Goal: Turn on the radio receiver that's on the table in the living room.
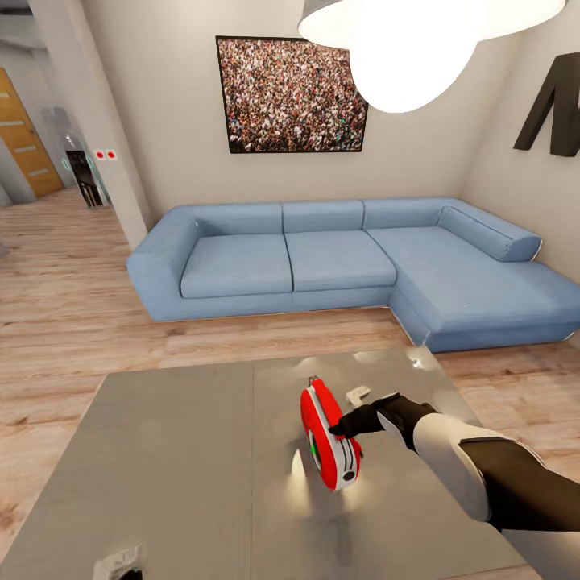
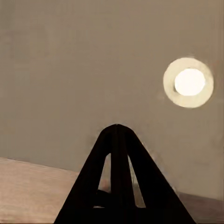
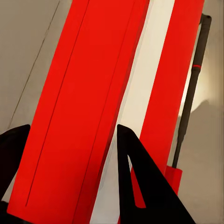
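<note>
The red radio receiver (image 1: 329, 439) stands on edge on the glossy grey table (image 1: 161, 451), right of its seam, its white side band facing me. My right gripper (image 1: 342, 427) reaches in from the right and its dark fingers touch the radio's upper side. In the right wrist view the radio (image 3: 93, 93) is very close, with its white band (image 3: 140, 116) and thin dark handle (image 3: 191, 93). There the right gripper (image 3: 72, 130) is open, its fingers spread over the red body. My left gripper (image 2: 116, 128) is shut and empty, over the table top (image 2: 70, 70).
A blue L-shaped sofa (image 1: 322, 258) runs behind the table, under a crowd picture (image 1: 290, 93). A big pendant lamp (image 1: 411, 40) hangs overhead and is mirrored on the table (image 2: 189, 82). Light wood floor (image 1: 72, 298) surrounds the table. A doorway opens at far left.
</note>
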